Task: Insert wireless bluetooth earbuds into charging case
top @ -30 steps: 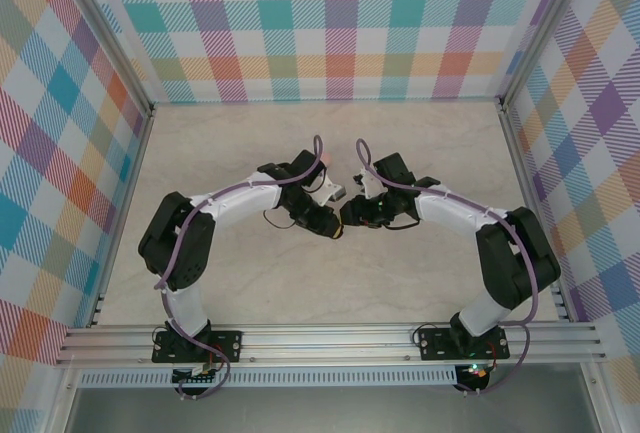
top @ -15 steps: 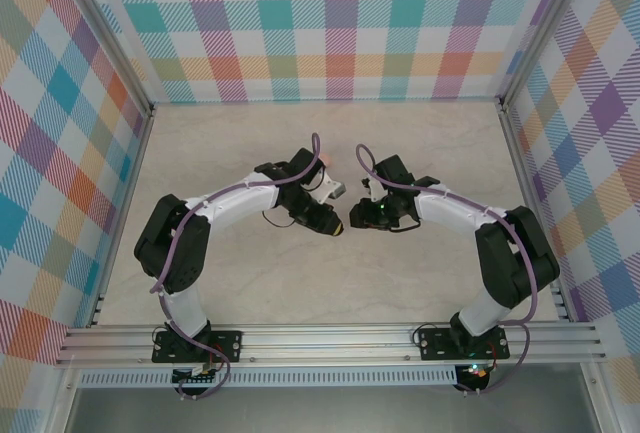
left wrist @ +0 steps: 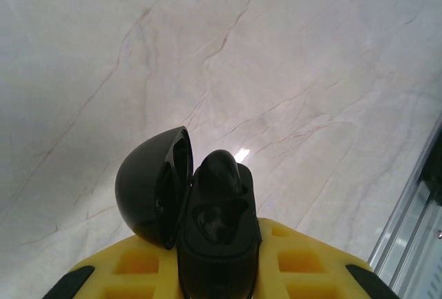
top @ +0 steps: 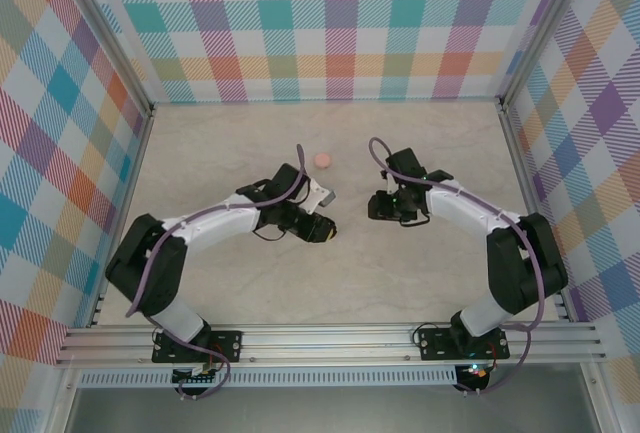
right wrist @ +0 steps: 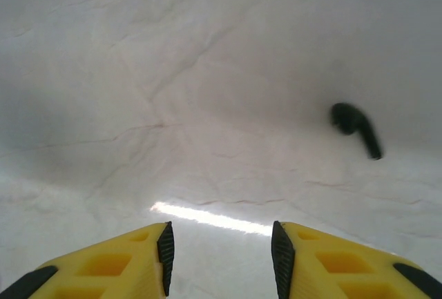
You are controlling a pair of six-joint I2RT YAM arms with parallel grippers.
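The open case [left wrist: 207, 206] is pinched in the left gripper [left wrist: 219, 275]. The spread right gripper [right wrist: 221, 251] should be centred over the loose black earbud [right wrist: 353, 126] and closed gently.

Both arms bent inward — left hand [top: 322, 229] clamped tight, right hand [right wrist: 221, 247] with jaws apart.

Bright, even light falls from above on my marble table [top: 240, 153]. A white glare streak lies just ahead of my right gripper [right wrist: 221, 245]; the black earbud [right wrist: 353, 126] beyond is blurred. Left wrist view: the black case [left wrist: 217, 244] is soft up close, a glint beside it.
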